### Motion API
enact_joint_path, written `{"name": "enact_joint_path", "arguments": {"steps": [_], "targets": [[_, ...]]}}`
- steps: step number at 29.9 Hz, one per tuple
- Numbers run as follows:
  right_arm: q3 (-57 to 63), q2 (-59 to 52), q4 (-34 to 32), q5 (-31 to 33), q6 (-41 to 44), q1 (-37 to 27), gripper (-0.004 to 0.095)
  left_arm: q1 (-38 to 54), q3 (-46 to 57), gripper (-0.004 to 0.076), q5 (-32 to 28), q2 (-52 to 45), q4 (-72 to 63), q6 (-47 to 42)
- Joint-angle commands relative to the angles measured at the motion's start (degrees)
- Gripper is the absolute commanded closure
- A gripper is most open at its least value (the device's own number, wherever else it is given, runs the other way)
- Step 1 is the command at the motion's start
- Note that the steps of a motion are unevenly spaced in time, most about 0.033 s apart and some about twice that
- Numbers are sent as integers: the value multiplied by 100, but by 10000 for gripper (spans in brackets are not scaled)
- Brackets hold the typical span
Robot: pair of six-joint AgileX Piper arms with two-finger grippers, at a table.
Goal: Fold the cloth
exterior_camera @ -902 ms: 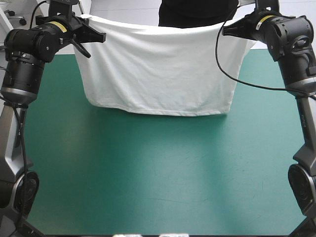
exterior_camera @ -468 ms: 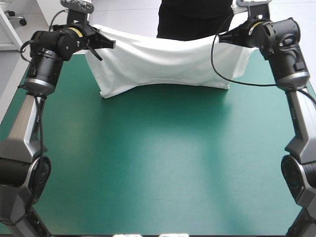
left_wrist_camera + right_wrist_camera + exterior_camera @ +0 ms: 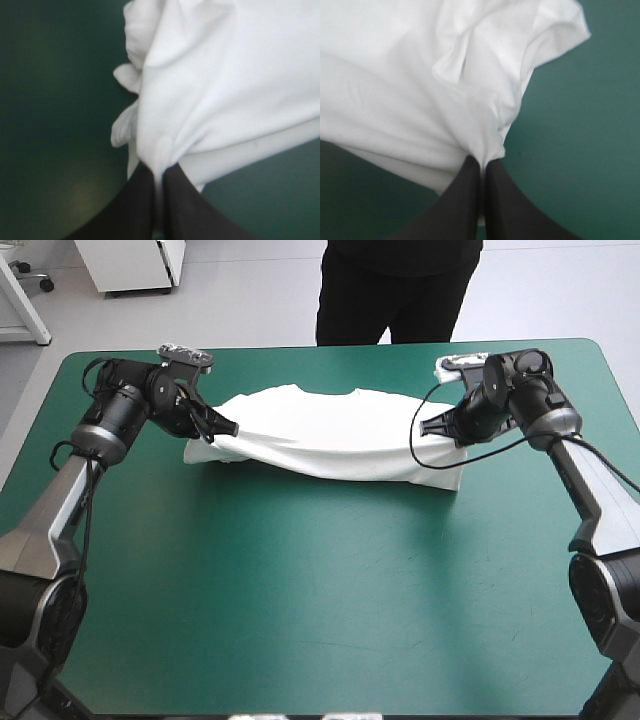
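the left gripper (image 3: 225,427) and right gripper (image 3: 424,428) each clamp one end of the white t-shirt (image 3: 330,435), which lies doubled across the far half of the teal-green cover (image 3: 300,590), seemingly to lay the fold down taut and even.

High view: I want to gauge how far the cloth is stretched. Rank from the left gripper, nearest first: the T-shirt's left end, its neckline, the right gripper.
From the left gripper:
1. T-shirt's left end, pinched in that gripper.
2. T-shirt's neckline, mid-table, toward the far edge.
3. Right gripper, shut on the T-shirt's opposite end.
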Motion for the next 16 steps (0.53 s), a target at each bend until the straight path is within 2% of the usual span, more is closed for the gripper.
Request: {"name": "enact_joint_path", "arguments": {"steps": [1, 16], "targets": [[541, -685, 179, -191, -153, 0, 925, -4, 502, 733, 4, -692, -98, 67], [3737, -2588, 728, -412, -90, 0, 925, -4, 3566, 733, 106, -2116, -857, 237]]}}
